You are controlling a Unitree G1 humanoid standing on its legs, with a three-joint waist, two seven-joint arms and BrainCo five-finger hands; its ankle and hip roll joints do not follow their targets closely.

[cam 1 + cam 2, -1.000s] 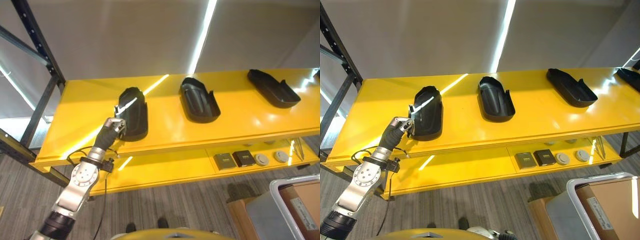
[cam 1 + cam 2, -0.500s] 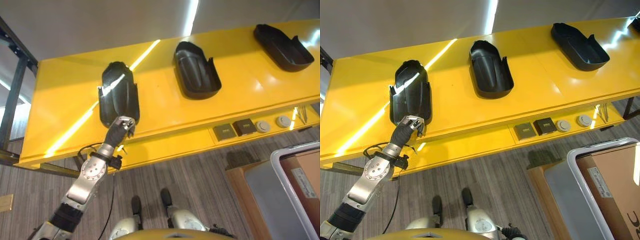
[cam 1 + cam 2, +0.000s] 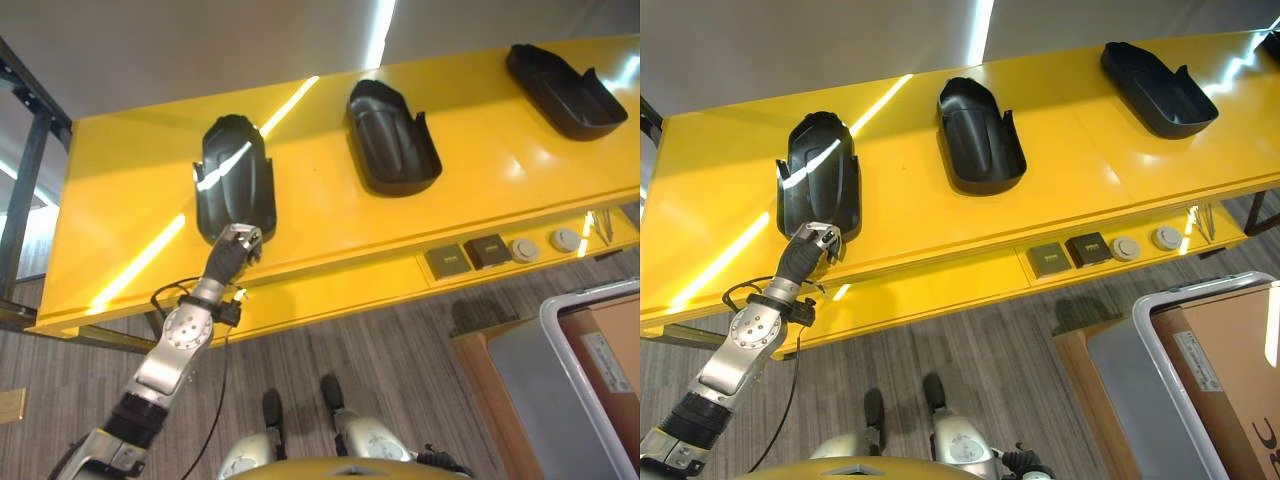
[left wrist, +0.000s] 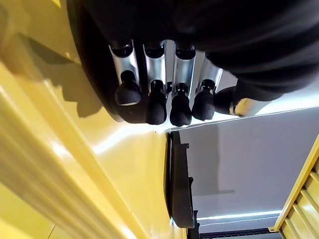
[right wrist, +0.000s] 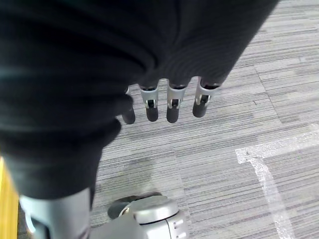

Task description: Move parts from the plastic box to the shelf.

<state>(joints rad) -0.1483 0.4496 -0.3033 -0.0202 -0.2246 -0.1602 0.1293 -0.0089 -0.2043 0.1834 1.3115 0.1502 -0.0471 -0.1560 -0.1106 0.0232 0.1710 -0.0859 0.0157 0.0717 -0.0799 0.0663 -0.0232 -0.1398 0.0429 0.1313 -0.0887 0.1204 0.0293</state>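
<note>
Black and shiny, the part [image 3: 233,182] nearest our left hand [image 3: 236,244] lies on the yellow shelf [image 3: 130,210], at its left end. It is a long plastic shell, rounded at the far end like a scoop, with raised side walls. Our left hand sits at the near end of this part, by the front edge of the shelf. In the left wrist view the silver fingers [image 4: 149,74] with dark tips hang in a row right at the part's dark edge, curled closed. We cannot tell if they touch it; they do not wrap around it.

Three more black parts lie on the same shelf. The second part [image 3: 392,138] is a scoop shape too, well apart from the first. The third part [image 3: 565,90] is longer and lies slanted near the right end.

The shelf top is smooth and glossy, with bright light stripes across it. Below it is a lower yellow shelf [image 3: 330,300] holding small flat squares [image 3: 468,256] and round discs [image 3: 542,245].

Near us on the right stands the grey plastic box [image 3: 560,400] with a pale rim, and a brown cardboard piece [image 3: 605,360] inside it.

Our right hand [image 5: 169,102] hangs over the grey striped carpet floor [image 5: 224,149], fingers loose and straight, holding nothing.
</note>
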